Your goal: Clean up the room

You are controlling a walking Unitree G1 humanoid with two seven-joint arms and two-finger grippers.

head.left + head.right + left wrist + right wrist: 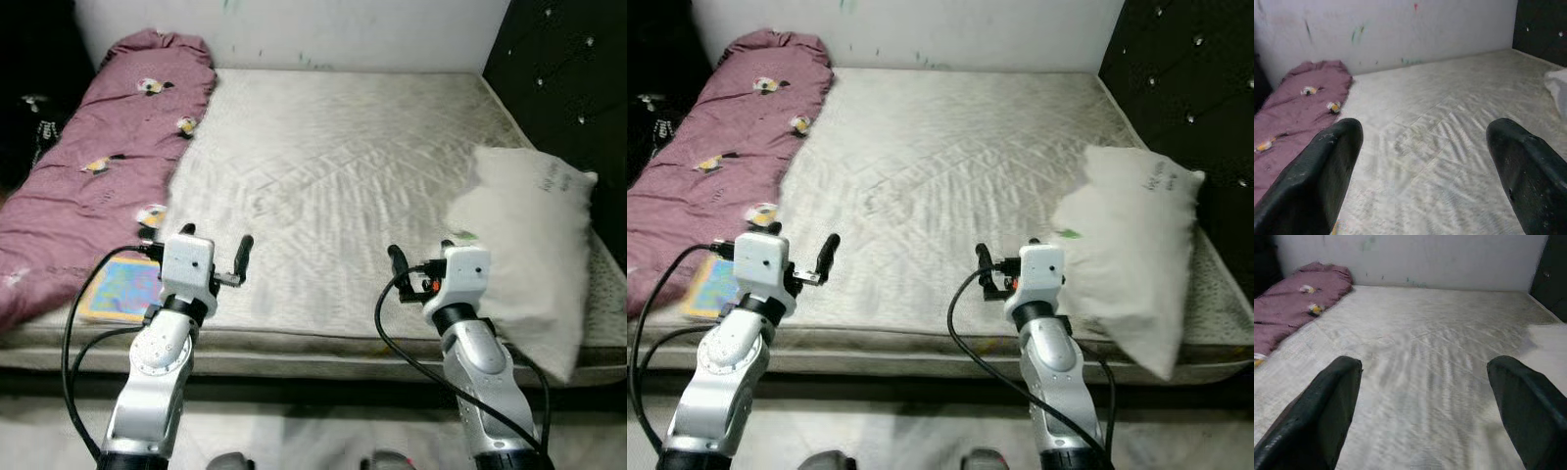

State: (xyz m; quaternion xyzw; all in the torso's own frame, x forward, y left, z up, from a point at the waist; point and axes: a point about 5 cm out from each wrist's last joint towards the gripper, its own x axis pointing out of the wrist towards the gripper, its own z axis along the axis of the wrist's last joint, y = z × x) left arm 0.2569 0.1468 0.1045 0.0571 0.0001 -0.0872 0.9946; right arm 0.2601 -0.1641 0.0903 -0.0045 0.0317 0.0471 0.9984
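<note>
Bare mattress (343, 186) against a white wall (323, 29). I held left tool (214, 257) and right tool (423, 262) open, empty, over its near edge. Maroon blanket (108, 147) left; white pillow (534, 245) right; colourful book (122, 289) beside blanket.

Bare mattress (333, 186) against white wall (294, 29)

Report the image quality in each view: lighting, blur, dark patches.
Eye views: even, soft light on the mattress, slightly soft focus; the headboard and the far-left corner sink into black. Left wrist view: the open left claw has blurred, near-black fingers, and the wall looks washed out. Right wrist view: the same for the open right claw; the mattress weave is smeared.
</note>
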